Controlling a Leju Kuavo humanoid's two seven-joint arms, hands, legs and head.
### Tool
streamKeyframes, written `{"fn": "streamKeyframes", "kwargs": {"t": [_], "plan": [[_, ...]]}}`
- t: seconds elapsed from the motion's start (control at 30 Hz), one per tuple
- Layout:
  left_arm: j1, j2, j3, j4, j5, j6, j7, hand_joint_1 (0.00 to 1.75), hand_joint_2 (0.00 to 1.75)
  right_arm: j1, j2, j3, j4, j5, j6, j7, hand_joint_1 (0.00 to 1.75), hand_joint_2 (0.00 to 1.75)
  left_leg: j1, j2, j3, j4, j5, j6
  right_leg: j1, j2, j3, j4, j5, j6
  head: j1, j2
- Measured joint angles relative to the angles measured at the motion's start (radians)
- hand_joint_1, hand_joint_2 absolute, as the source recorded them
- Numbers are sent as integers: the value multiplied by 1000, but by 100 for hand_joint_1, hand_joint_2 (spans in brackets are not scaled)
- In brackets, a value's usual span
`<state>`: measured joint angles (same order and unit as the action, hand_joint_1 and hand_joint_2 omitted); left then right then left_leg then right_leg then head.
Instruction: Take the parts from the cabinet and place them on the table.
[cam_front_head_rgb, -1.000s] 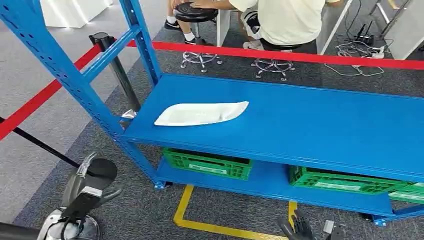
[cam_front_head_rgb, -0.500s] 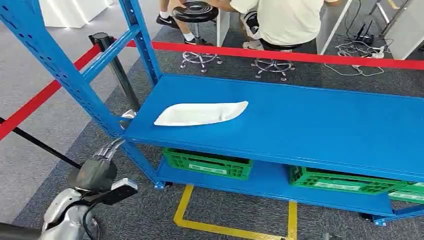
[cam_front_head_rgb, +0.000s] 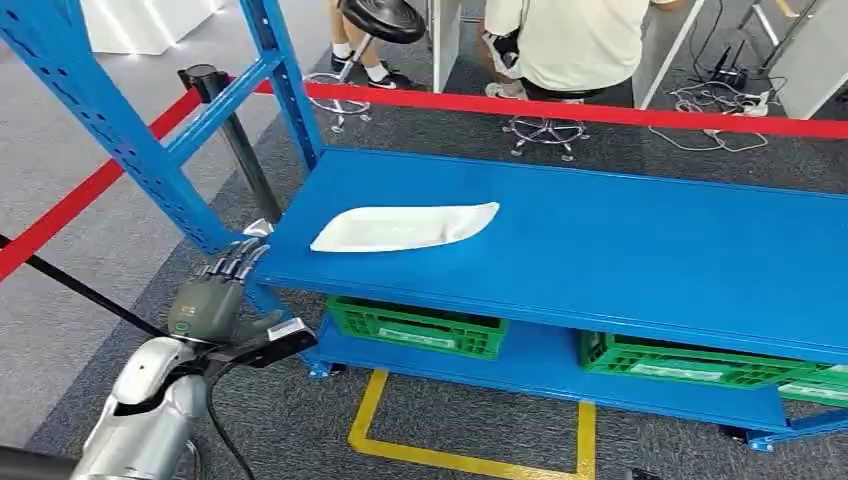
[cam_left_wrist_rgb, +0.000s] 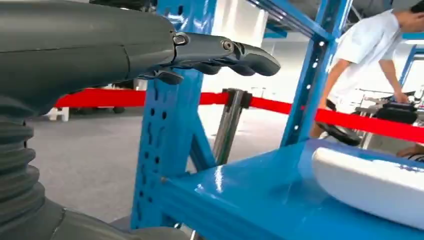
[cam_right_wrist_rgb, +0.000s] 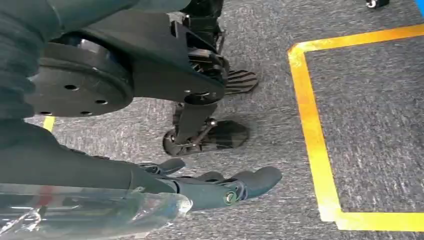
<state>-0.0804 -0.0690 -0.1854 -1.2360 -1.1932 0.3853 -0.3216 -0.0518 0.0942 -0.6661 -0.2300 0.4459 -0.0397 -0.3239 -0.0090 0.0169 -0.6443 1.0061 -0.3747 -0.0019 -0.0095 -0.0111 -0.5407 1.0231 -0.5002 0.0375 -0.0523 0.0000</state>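
Head view has the left hand (cam_front_head_rgb: 215, 300) up beside the front corner of the blue shelf (cam_front_head_rgb: 640, 250), fingers stretched out and a little apart, holding nothing, palm facing down. The white part lies flat on the shelf's left half, near the front edge, so it looks an easy reach from this side, which would explain the left arm leading. Left wrist view agrees: fingers (cam_left_wrist_rgb: 240, 50) extended over open air, the white part just ahead on the blue surface. A second ago this hand was low by the floor; now it has climbed to shelf height. Right hand (cam_right_wrist_rgb: 220, 187) hangs over the carpet near the yellow floor line (cam_right_wrist_rgb: 312, 130), fingers loosely out, empty.
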Motion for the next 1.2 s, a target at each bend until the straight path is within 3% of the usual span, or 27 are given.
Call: {"fn": "streamKeyframes", "kwargs": {"t": [0.13, 0.2, 0.23, 0.3, 0.33, 0.37, 0.4, 0.43, 0.5, 0.53, 0.57, 0.67, 0.7, 0.73, 0.8, 0.83, 0.87, 0.93, 1.0, 1.03, 1.07, 1.1, 1.17, 1.2], "plan": [[-10, 0, -13, 0, -12, 11, 8, 0, 175, 0, 0, 0, 2, 9, 0, 3, 0, 175, -4, 0, -4, 4, -5, 11, -3, 0, 2, -9, 1, 12, 0, 0], [-13, -5, -21, 0, -13, 13, 8, 0, 175, 0, 0, -1, 2, 10, 0, 3, 0, 175, 9, 3, 10, -22, 5, 18, 1, 6, 8, 0, -9, 20, 1, 0], [-18, -4, -22, 0, -15, 14, 9, 0, 175, 0, 0, -1, 2, 11, 0, 3, 0, 175, 11, 5, 12, -26, 5, 23, 3, 7, -13, 41, -40, 22, 4, 0], [-22, -6, -25, 2, -17, 14, 16, 0, 175, 1, 0, -2, 3, 15, 0, 3, 0, 175, 12, 5, 10, -26, 5, 26, -2, 7, -87, 193, -119, 27, 8, 0], [-22, -5, -27, 4, -22, 14, 18, 0, 175, 2, 0, -3, 3, 18, 0, 3, 0, 175, 13, 5, 10, -26, 5, 26, -3, 7, -123, 263, -144, 29, 7, 0], [-22, -5, -29, 8, -24, 15, 20, 0, 175, 3, 0, -3, 3, 21, 0, 3, 0, 175, 14, 5, 10, -26, 5, 25, -3, 7, -141, 288, -142, 32, 8, 0], [-23, -6, -31, 11, -27, 16, 22, 0, 175, 4, 0, -3, 3, 24, 0, 3, 0, 175, 16, 5, 10, -26, 5, 24, -4, 7, -134, 266, -117, 34, 8, 0], [-25, -6, -31, 13, -32, 16, 24, 0, 175, 3, 0, -3, 3, 28, 1, 2, 0, 175, 19, 5, 10, -24, 5, 19, -6, 7, -107, 204, -75, 36, 8, 0], [-31, -7, -33, 19, -33, 16, 27, 0, 175, 2, 0, -3, 3, 31, 2, 2, 0, 175, 26, 4, 9, -13, 1, 3, -15, -1, -11, 11, 15, 47, 9, 0], [-34, -7, -33, 21, -34, 16, 28, 0, 175, 0, 4, -3, 5, 32, 2, 1, 0, 175, 18, 4, 9, -8, -1, -7, -9, 1, -15, 10, 6, 44, 13, 0], [-36, -7, -34, 23, -35, 17, 28, 0, 175, -1, 6, -3, 6, 32, 3, -1, 0, 175, 19, 4, 9, -3, -2, -12, -11, 9, -14, 3, 12, 24, 13, 0], [-43, -7, -38, 27, -40, 19, 29, 0, 175, 2, 5, -3, 7, 35, 2, 0, 0, 175, 25, 5, 12, -12, 8, -30, -4, 13, -15, 10, 16, -2, 8, 0], [-44, -7, -39, 29, -43, 19, 30, 0, 175, 2, 5, -3, 7, 36, 2, 0, 0, 175, 27, 2, 7, -6, -1, -36, -9, 15, -12, 7, 22, -12, 6, 0], [-45, -7, -39, 30, -45, 21, 34, 0, 175, 1, 5, -3, 7, 38, 2, 0, 0, 175, 26, -2, -6, 27, -32, -39, -8, 17, -13, 7, 25, -18, 3, 0], [-49, -7, -45, 33, -54, 22, 37, 0, 175, 1, 5, -3, 7, 44, 2, 0, 0, 175, 25, -3, -72, 179, -114, -42, -7, 21, -17, 7, 27, -21, -1, 0], [-49, -7, -48, 37, -55, 22, 38, 0, 175, 1, 5, -3, 7, 46, 3, 0, 0, 175, 25, -3, -107, 257, -143, -42, -5, 22, -18, 7, 27, -22, -1, 0], [-49, -7, -49, 41, -57, 22, 38, 0, 175, 2, 5, -3, 7, 46, 3, 0, 0, 175, 25, -4, -128, 300, -152, -40, -4, 25, -18, 7, 27, -22, -1, 0], [-50, -7, -50, 46, -60, 23, 39, 0, 175, 1, 5, -3, 7, 47, 3, 1, 0, 175, 25, -5, -105, 252, -108, -34, -3, 32, -17, 7, 26, -22, -1, 0], [-55, -7, -51, 48, -63, 24, 40, 0, 175, 0, 5, -3, 7, 47, 3, 1, 0, 175, 25, -12, -20, 90, -26, -25, -4, 38, -13, 7, 23, -18, -1, 0], [-60, -7, -51, 49, -63, 25, 40, 0, 175, 0, 5, -3, 7, 48, 3, 1, 0, 175, 25, -19, 12, 26, -19, -21, -3, 39, -14, 7, 20, -14, -1, 0], [-64, -7, -53, 51, -65, 26, 41, 0, 175, -1, 5, -3, 7, 49, 3, 1, 0, 175, 24, -19, 22, 2, -31, -20, 4, 42, -19, 13, 16, -7, 0, 0], [-65, -8, -57, 53, -68, 27, 45, 0, 175, -1, 5, -3, 7, 51, 4, 0, 0, 175, 22, -19, 18, 8, -31, -19, 3, 42, -20, 7, 19, -2, 2, 0], [-66, -10, -62, 56, -75, 27, 52, 0, 175, 1, 5, -3, 8, 55, 7, 0, 0, 175, 19, -19, 17, 7, -33, -7, -1, 42, -15, -5, 21, 10, 2, 0], [-68, -9, -63, 57, -75, 27, 55, 0, 175, 2, 5, -3, 8, 57, 7, 0, 0, 175, 26, -18, 21, -1, -29, 1, -2, 39, -17, -4, 16, 17, 0, 0]]}}
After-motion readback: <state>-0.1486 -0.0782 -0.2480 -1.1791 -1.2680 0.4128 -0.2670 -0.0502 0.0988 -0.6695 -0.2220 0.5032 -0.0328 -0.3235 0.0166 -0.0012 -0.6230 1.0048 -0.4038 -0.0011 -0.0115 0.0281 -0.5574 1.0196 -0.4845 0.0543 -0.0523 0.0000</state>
